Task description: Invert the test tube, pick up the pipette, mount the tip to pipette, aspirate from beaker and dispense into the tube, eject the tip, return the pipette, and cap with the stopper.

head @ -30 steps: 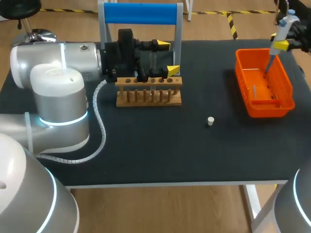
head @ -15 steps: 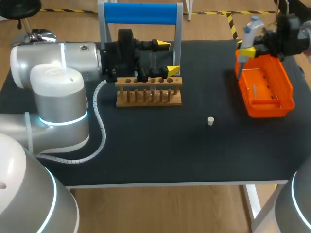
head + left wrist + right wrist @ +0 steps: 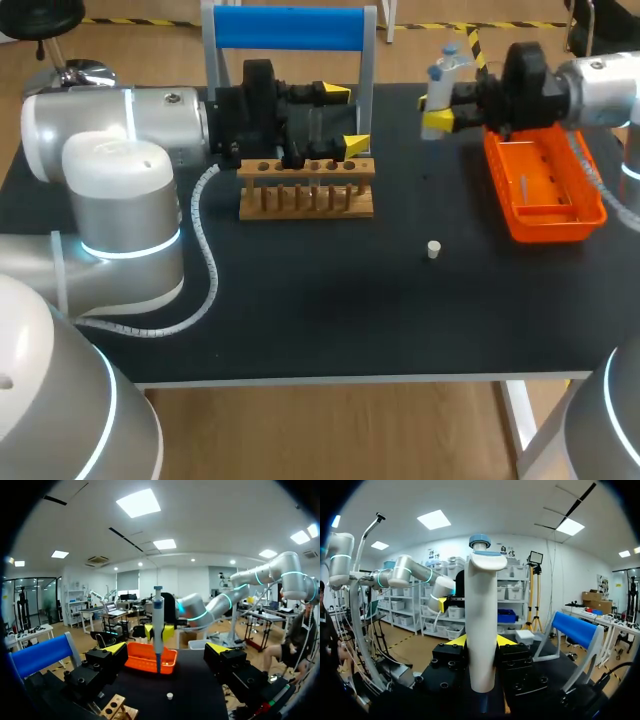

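Observation:
My right gripper is shut on the white pipette with a blue cap, holding it upright above the table's back, left of the orange bin. In the right wrist view the pipette stands between the yellow tips of that gripper. My left gripper hangs open over the wooden tube rack. In its own view the left gripper holds nothing and faces the pipette. A faint clear tube seems to stand in the rack under those fingers. The small white stopper lies on the mat.
A blue-topped stand rises behind the rack. The orange bin sits at the table's right and holds a few small pieces. The black mat stretches from the rack to the front edge.
My right arm has carried the pipette leftward, from above the orange bin's far corner to the back middle of the table. The left arm has not moved.

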Tool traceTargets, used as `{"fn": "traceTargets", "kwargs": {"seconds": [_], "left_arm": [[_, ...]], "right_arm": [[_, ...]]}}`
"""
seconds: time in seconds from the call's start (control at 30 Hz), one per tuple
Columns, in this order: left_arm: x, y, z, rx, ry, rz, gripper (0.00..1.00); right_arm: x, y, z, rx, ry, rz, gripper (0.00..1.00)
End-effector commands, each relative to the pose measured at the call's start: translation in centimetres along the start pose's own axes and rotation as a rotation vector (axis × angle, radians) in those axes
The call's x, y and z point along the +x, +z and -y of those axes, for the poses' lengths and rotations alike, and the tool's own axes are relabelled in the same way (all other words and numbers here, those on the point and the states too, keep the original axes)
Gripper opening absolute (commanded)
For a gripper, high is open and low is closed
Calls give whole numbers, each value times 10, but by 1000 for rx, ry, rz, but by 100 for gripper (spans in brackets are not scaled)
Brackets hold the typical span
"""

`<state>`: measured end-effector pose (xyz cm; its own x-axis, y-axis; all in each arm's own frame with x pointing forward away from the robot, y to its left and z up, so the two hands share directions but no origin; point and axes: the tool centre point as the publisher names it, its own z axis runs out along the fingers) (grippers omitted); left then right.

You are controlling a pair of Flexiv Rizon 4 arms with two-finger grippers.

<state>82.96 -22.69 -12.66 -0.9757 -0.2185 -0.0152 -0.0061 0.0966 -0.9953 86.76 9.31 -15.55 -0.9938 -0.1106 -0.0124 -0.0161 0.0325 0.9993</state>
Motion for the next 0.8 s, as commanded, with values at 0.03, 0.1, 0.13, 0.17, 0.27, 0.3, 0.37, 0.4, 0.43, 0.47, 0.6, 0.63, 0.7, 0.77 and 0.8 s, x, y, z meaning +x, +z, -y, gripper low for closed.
{"fn": "traceTargets", "kwargs": {"seconds": [0.03,0.1,0.13,0.17,0.27,0.3,0.37,0.4,0.43,0.47,0.6,0.63,0.7,0.77,0.8], "left_arm": [[1,-1,0,1,0,2,100],[1,-1,0,1,0,2,100],[1,-1,0,1,0,2,100],[1,-1,0,1,0,2,100],[1,-1,0,1,0,2,100],[1,-1,0,1,0,2,100],[1,-1,0,1,0,2,100],[1,-1,0,1,0,2,100],[1,-1,0,1,0,2,100],[1,-1,0,1,0,2,100],[1,-1,0,1,0,2,100],[1,-1,0,1,0,2,100],[1,-1,0,1,0,2,100],[1,-1,0,1,0,2,100],[1,-1,0,1,0,2,100]], "right_arm": [[-1,26,1,-5,2,-5,0],[-1,35,2,-16,9,-16,0],[0,39,2,-15,9,-20,0],[1,43,3,-16,11,-28,0],[3,58,4,-24,15,-44,0],[4,61,4,-24,15,-47,0],[6,70,4,-31,20,-55,0],[7,73,4,-33,20,-61,0],[9,78,4,-34,20,-63,0],[10,80,4,-37,21,-70,0],[16,90,4,-46,28,-77,0],[17,91,4,-47,27,-77,0],[20,93,5,-47,27,-79,0],[24,95,5,-46,27,-82,0],[25,96,5,-45,26,-83,0]]}}
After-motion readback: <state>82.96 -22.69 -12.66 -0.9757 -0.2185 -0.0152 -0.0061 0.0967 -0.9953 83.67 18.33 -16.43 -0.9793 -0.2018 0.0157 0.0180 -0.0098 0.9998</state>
